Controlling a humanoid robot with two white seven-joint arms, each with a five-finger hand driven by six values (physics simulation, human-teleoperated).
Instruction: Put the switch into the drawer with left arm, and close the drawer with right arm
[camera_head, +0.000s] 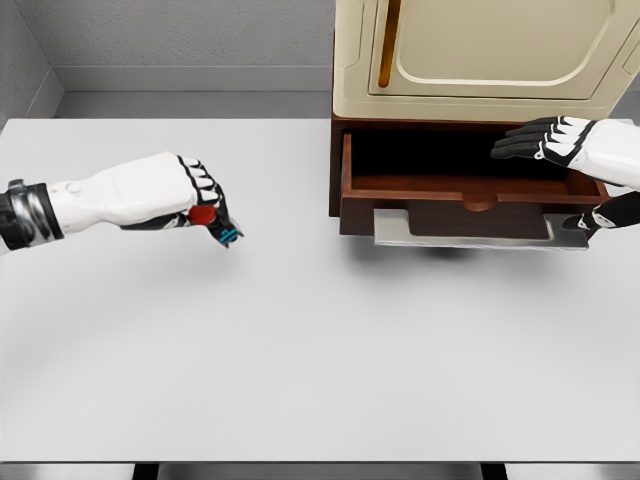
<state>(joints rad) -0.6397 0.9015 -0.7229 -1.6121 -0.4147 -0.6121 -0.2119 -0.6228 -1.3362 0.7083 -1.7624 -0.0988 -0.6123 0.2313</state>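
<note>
My left hand (205, 205) hovers over the left part of the white table (300, 350), fingers curled around a small switch (215, 222) with a red end and a blue end. It is well left of the open dark-brown drawer (470, 195), which juts from the base of a cream cabinet (480, 55). My right hand (535, 140) reaches in from the right above the drawer's back right corner, black fingers stretched out flat and holding nothing; its thumb shows near the drawer's front right corner.
A grey metal plate (470, 232) sticks out under the drawer front. The cabinet door carries an orange vertical handle (390, 45). A grey wall runs behind the table.
</note>
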